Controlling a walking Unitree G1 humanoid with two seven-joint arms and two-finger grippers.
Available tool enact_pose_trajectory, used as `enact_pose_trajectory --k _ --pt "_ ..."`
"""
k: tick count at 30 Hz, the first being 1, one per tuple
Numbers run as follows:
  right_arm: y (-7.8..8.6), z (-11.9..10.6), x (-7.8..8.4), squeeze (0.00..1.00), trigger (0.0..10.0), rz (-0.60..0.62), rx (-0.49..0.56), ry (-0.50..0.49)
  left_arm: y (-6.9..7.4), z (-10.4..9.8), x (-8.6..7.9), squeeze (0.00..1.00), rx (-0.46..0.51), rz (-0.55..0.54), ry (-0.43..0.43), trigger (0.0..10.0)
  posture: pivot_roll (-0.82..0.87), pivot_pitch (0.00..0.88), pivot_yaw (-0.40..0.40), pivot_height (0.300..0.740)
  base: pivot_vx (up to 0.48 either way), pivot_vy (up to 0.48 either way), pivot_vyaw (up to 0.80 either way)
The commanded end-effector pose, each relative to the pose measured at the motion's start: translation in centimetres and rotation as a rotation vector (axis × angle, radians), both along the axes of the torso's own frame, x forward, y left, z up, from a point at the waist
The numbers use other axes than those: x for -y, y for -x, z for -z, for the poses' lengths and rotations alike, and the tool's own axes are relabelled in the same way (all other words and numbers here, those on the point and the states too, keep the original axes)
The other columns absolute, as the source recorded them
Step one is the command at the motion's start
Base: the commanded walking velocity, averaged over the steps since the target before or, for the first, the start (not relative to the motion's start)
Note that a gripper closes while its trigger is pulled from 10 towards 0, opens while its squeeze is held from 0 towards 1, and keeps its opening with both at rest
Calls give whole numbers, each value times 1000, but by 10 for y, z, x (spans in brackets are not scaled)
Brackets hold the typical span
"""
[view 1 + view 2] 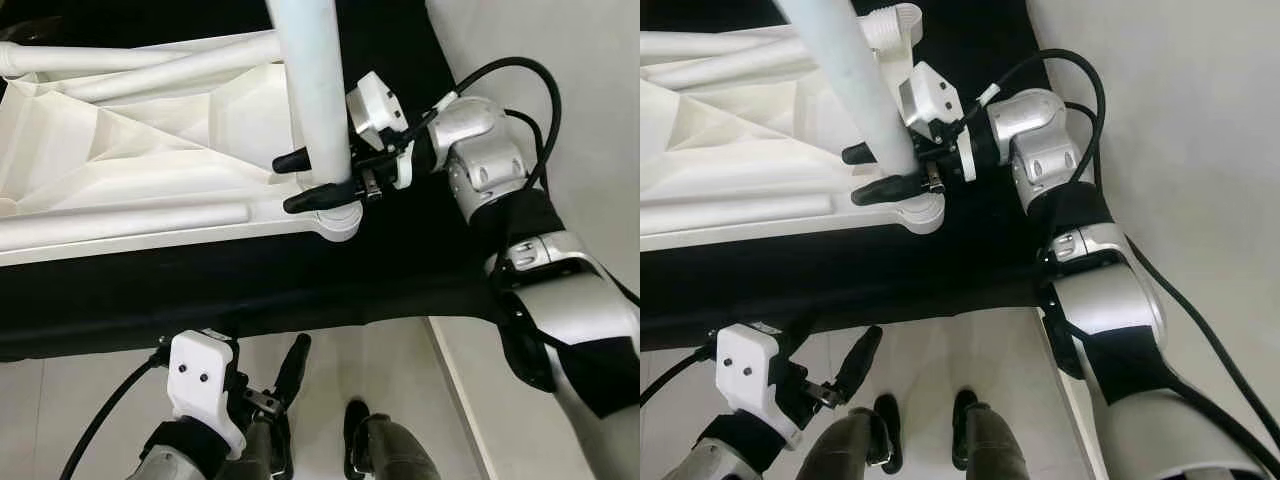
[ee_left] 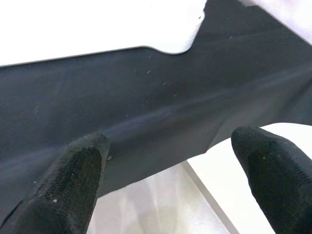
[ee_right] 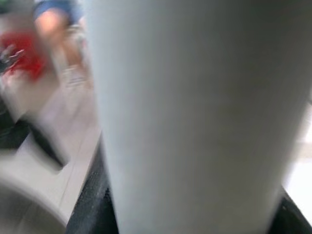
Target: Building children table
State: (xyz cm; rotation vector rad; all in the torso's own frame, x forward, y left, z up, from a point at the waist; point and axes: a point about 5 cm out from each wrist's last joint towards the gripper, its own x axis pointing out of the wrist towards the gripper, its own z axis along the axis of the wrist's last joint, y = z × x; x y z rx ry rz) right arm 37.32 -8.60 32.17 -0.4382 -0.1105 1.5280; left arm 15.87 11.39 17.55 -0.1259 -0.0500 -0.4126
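The white children's table point(image 1: 150, 140) lies upside down on a black cloth point(image 1: 250, 290). A white tubular table leg point(image 1: 315, 90) stands upright in the corner socket point(image 1: 338, 222) nearest me. My right gripper point(image 1: 292, 182) is shut on this leg just above the socket, one black finger on each side. In the right wrist view the leg point(image 3: 195, 112) sits close between the fingers. My left gripper point(image 1: 283, 385) hangs low in front of the cloth's near edge. Its fingertips point(image 2: 73, 180) stand wide apart, open and holding nothing.
Two more white legs point(image 1: 140, 70) lie along the table's far side. Pale floor tiles point(image 1: 400, 360) lie below the cloth, with a person's feet point(image 1: 358, 440) on them. A white surface point(image 1: 560, 50) rises at the right. A blurred person point(image 3: 48, 24) stands beyond the leg.
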Motion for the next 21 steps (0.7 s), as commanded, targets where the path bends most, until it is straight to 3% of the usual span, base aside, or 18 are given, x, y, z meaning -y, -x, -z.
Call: enact_pose_trajectory --k 1,13,18,21 --pt "-12 51 17 0 10000 195 -214 58 3 4 -1 0 -24 -8 -2 10000 -15 437 20 740 0 0 0" --pt "-17 59 30 0 10000 351 -255 -73 3 5 -1 0 -26 -7 -2 10000 -21 425 32 740 0 0 0" --pt "-7 58 31 0 10000 260 -222 -141 3 6 -2 0 -27 -6 -4 10000 -21 421 34 740 0 0 0" --pt "-2 61 33 0 10000 210 -215 -128 2 6 -2 0 -28 -6 -5 10000 -20 419 37 740 0 0 0"
